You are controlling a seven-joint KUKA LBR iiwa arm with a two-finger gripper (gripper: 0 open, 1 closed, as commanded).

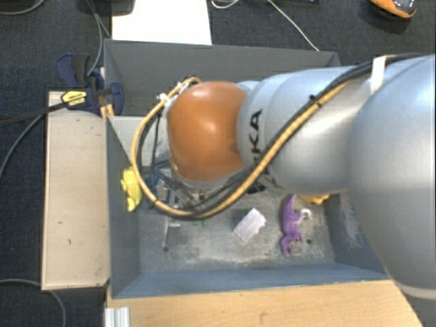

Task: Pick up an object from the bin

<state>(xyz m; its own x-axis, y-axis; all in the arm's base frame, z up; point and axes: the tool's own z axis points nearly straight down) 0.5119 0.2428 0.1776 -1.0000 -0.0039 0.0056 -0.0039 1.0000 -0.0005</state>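
Observation:
My gripper hangs under the arm's orange cover, low over the left part of the bin floor, and is mostly hidden by that cover. A yellow toy lies against the left wall, just left of the gripper. A small blue thing shows between the yellow toy and the gripper. A bit of green peeks out right below the gripper. Nothing can be seen held.
A pale translucent block lies mid-floor to the gripper's right. A purple toy animal lies farther right, with a yellow thing behind it, partly under the arm. The arm covers the bin's right and rear.

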